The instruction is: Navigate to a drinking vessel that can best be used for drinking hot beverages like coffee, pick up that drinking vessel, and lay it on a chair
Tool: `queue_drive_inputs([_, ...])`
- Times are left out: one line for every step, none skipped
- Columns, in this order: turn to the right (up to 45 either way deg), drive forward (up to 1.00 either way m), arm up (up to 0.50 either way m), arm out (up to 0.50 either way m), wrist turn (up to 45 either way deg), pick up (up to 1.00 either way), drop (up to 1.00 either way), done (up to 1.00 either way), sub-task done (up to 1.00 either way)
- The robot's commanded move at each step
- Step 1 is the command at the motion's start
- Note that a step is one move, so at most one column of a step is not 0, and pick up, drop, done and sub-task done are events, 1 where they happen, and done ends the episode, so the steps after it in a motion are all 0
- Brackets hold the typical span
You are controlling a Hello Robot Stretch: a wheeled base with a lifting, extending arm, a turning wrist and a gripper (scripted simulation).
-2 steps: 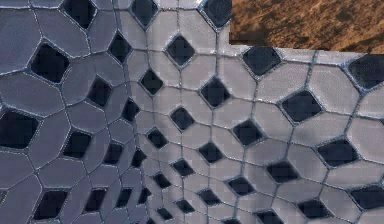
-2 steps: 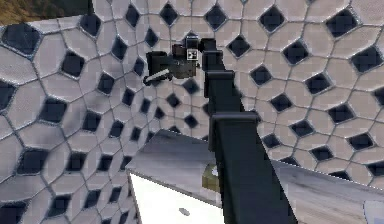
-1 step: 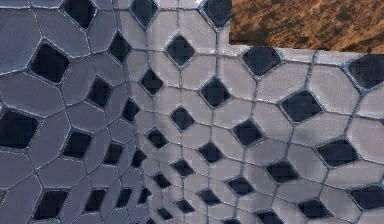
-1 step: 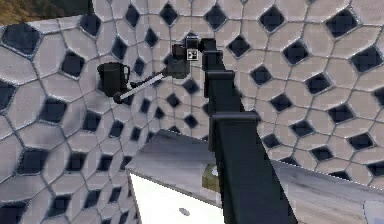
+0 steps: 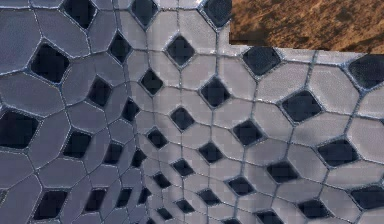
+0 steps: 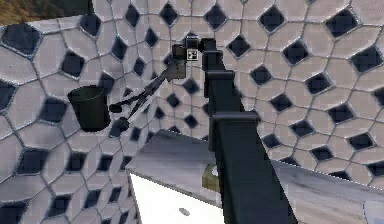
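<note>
A dark mug [image 6: 88,107] is seen hanging at the far end of the gripper [image 6: 116,102], clear of the tiled wall [image 6: 300,70], so it is judged to be held. Whether the fingers [image 6: 145,85] are apart or together cannot be told. The arm [image 6: 225,115] is extended sideways, probably so the mug is carried free of the base, and laying it on a chair is not yet done.
</note>
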Motion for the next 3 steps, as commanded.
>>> queue_drive_inputs([0.0, 0.0, 0.0, 0.0, -9.0, 0.0, 0.0, 0.0, 0.0])
queue_drive_inputs([0.0, 0.0, 0.0, -0.48, 0.0, 0.0, 0.0, 0.0, 0.0])
queue_drive_inputs([-45.0, 0.0, 0.0, 0.0, 0.0, 0.0, 0.0, 0.0, 0.0])
